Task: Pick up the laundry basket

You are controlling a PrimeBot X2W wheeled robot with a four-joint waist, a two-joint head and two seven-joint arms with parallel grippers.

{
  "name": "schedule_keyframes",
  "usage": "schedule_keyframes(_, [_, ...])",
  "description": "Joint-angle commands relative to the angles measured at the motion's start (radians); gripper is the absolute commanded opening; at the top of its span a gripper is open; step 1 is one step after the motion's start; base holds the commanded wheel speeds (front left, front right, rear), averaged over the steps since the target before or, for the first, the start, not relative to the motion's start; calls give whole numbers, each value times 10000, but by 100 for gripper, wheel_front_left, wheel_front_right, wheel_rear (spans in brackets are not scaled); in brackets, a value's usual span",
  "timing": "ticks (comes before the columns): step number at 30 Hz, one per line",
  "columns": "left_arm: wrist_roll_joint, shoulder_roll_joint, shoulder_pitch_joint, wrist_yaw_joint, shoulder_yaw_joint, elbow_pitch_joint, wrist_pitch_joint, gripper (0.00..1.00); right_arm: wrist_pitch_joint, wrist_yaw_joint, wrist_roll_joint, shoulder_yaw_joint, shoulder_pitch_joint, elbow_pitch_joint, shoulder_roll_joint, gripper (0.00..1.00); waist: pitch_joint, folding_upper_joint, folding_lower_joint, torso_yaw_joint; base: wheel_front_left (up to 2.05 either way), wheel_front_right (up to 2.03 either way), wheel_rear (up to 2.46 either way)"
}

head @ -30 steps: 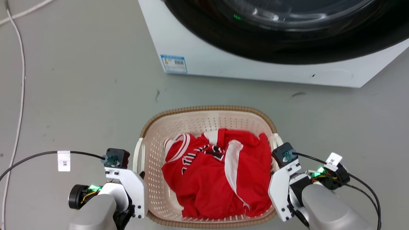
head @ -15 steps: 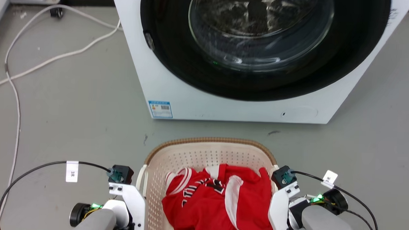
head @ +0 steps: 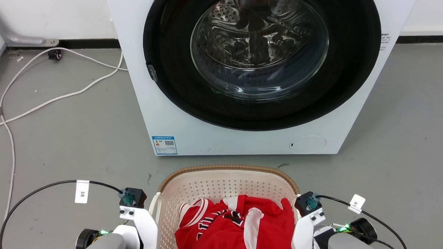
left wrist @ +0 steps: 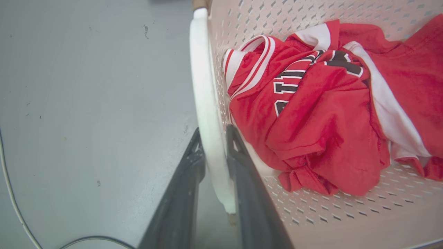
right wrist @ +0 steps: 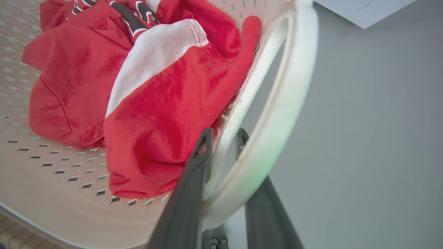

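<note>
One cream perforated plastic laundry basket [head: 226, 183], rounded with a brown woven-look rim, is just before one white washer [head: 170, 111], holding one crumpled red jersey [head: 236, 232], while the left gripper [left wrist: 214, 133] and right gripper [right wrist: 223, 135] each pinch one of its two smooth loop handles [left wrist: 204, 86].

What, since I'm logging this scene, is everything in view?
White front-loading washer with black door ring: one, standing on the grey floor.
Cream-white perforated plastic laundry basket, brown woven-look rim: one, before the washer.
White loop handles: two, white, on the basket's sides.
Crumpled red-and-white fabric jersey: one, inside the basket.
White cables: at least two, on the floor left of the washer.
Left gripper: one, dark fingers, shut on the left handle.
Right gripper: one, dark fingers, shut on the right handle.
</note>
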Motion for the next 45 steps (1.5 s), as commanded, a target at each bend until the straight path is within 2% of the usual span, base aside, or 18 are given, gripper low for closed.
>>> schedule_keyframes(1, [-33, 122, 54, -16, -112, -18, 33, 0, -30, 136, 103, 179, 88, -49, -2, 0, -87, -1, 2, -14, 0, 0, 0])
schedule_keyframes(21, [-912, 215, 285, -6, -896, 87, 252, 0, -236, 135, 1236, 1120, 170, 218, -38, 0, -434, -1, 2, 31, 0, 0, 0])
schedule_keyframes(45, [-1595, 227, 236, -6, -1591, 201, 69, 0, -425, 135, 1787, 1753, 87, 350, -63, 0, -501, -1, 2, 117, 0, 0, 0])
